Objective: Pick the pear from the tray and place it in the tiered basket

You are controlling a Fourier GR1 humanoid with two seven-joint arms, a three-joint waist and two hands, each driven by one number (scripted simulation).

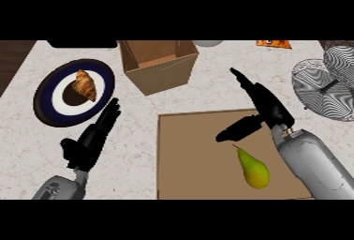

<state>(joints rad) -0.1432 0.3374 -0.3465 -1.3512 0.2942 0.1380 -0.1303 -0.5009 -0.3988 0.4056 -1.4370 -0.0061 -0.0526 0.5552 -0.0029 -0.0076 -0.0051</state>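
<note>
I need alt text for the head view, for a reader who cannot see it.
A pear lies on a brown tray, with the open right hand above it. The open left hand rests near a plate holding a croissant.

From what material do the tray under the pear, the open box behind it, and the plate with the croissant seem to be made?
The tray looks like matte wood or board: flat, even brown, no shine. The open box seems to be cardboard: plain tan walls, thin edges. The plate looks like glazed ceramic, with a dark blue rim and white ring, though plastic is possible. The pear has smooth yellow-green skin.
</note>
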